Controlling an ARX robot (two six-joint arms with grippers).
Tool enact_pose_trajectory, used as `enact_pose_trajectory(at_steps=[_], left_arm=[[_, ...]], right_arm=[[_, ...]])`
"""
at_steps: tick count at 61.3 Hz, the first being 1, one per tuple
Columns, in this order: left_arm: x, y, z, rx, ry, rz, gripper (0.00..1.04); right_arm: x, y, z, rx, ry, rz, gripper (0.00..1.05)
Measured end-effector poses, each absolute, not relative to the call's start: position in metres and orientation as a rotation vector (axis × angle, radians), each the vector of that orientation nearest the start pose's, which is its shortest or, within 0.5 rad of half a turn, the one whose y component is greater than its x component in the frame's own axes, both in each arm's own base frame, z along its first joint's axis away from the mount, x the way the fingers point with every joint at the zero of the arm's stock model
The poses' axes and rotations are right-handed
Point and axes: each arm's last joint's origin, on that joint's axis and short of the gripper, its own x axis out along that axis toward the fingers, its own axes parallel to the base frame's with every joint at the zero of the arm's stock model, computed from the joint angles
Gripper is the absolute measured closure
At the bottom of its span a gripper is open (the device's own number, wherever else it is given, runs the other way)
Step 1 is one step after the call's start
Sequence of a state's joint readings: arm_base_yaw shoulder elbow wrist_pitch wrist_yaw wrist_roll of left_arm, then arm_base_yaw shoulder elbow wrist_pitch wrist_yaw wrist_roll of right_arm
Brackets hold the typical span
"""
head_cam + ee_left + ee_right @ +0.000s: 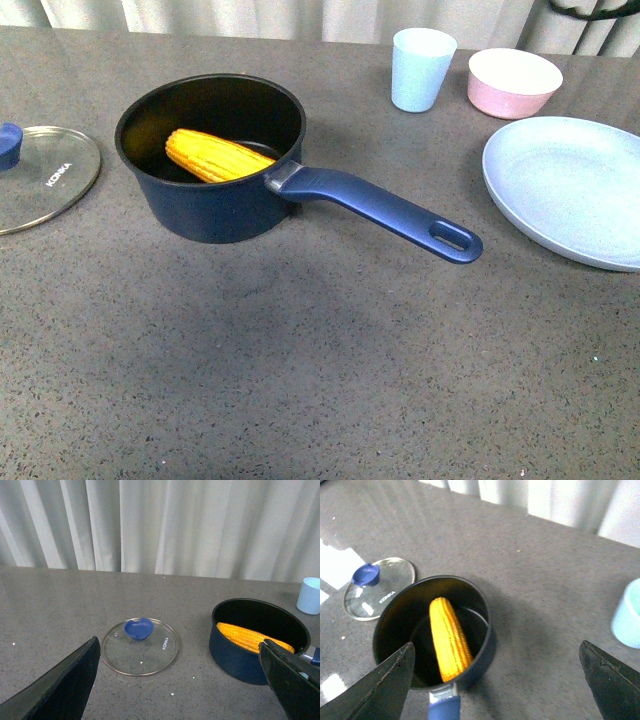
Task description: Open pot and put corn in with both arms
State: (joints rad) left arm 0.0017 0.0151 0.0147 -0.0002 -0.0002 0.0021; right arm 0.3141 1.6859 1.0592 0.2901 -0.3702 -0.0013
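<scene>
The dark blue pot point(210, 200) stands open on the grey table, its long handle point(385, 210) pointing right and toward me. The yellow corn point(215, 156) lies inside it, leaning on the rim by the handle. It shows in the left wrist view point(252, 636) and the right wrist view point(449, 637) too. The glass lid point(40, 175) with its blue knob lies flat on the table left of the pot, also in the left wrist view point(140, 646). My left gripper point(185, 680) is open and empty above the table between lid and pot. My right gripper point(497, 680) is open and empty above the pot's handle side. Only a dark bit of an arm shows in the front view, at the top right edge.
A light blue cup point(422, 68) and a pink bowl point(514, 82) stand at the back right. A large pale blue plate point(570, 185) lies right of the pot's handle. White curtains point(160, 525) hang behind the table's far edge.
</scene>
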Motion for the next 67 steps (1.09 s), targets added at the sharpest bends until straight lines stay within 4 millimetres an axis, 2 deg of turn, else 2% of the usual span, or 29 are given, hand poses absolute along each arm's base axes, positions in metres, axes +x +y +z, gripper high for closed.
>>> enact_pose_trajectory(at_steps=[7, 12, 17, 25, 32, 36, 38, 41, 48, 54, 67], left_arm=[[0.098, 0.000, 0.167, 0.002, 0.001, 0.002, 0.09], [0.098, 0.000, 0.167, 0.002, 0.001, 0.002, 0.09], [0.098, 0.000, 0.167, 0.002, 0.001, 0.002, 0.09], [0.098, 0.000, 0.167, 0.002, 0.001, 0.002, 0.09], [0.098, 0.000, 0.167, 0.002, 0.001, 0.002, 0.09], [0.098, 0.000, 0.167, 0.002, 0.001, 0.002, 0.09], [0.098, 0.000, 0.167, 0.002, 0.001, 0.002, 0.09], [0.098, 0.000, 0.167, 0.002, 0.001, 0.002, 0.09], [0.098, 0.000, 0.167, 0.002, 0.001, 0.002, 0.09], [0.098, 0.000, 0.167, 0.002, 0.001, 0.002, 0.09], [0.098, 0.000, 0.167, 0.002, 0.001, 0.002, 0.09]], right_arm=[[0.327, 0.091, 0.256, 0.050, 0.281, 0.624, 0.09], [0.294, 0.060, 0.274, 0.061, 0.214, 0.555, 0.09], [0.283, 0.053, 0.282, 0.062, 0.178, 0.537, 0.09], [0.281, 0.052, 0.283, 0.062, 0.174, 0.540, 0.09], [0.270, 0.048, 0.267, 0.017, 0.034, 0.165, 0.28], [0.257, 0.040, 0.257, 0.011, 0.004, 0.045, 0.38], [0.251, 0.037, 0.253, 0.011, -0.003, 0.021, 0.43], [0.236, 0.029, 0.241, 0.010, -0.008, 0.001, 0.57], [0.217, 0.022, 0.223, 0.005, 0.008, 0.003, 0.78], [0.197, 0.016, 0.208, 0.003, 0.010, 0.009, 1.03], [0.173, 0.002, 0.192, 0.003, 0.009, 0.005, 1.03]])
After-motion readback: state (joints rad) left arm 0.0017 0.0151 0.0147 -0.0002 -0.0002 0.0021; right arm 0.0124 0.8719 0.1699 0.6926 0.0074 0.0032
